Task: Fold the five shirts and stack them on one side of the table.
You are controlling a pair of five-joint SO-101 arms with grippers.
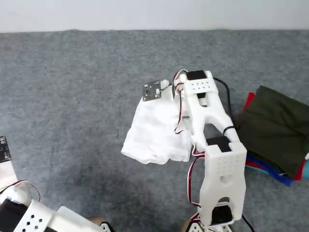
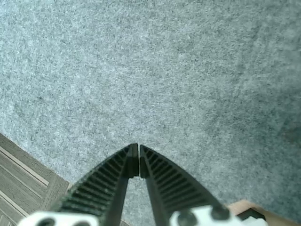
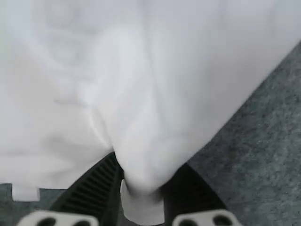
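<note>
Right pincer [image 3: 141, 188] is clamped on a fold of the white shirt [image 1: 154, 133], which sits bunched at the centre of the tabletop [image 1: 72, 96]. Left pincer [image 2: 139, 160] is over grey tabletop near its edge, tips together and holding nothing. The folded stack [image 1: 273, 130], dark shirt uppermost, lies beside the right arm.

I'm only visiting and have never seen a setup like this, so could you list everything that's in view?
white shirt: one, white, middle of the table, rumpled, pinched by the right gripper.
stack of folded shirts: one pile, dark olive on top with red and blue edges beneath, at the table's edge beside the right arm; number of layers unclear.
table: one, grey carpet-like surface.
floor: one strip, wood-toned, beyond the table's edge.
right gripper: one, black, shut on the white shirt.
left gripper: one, black, shut and empty, over bare table near its edge.
</note>
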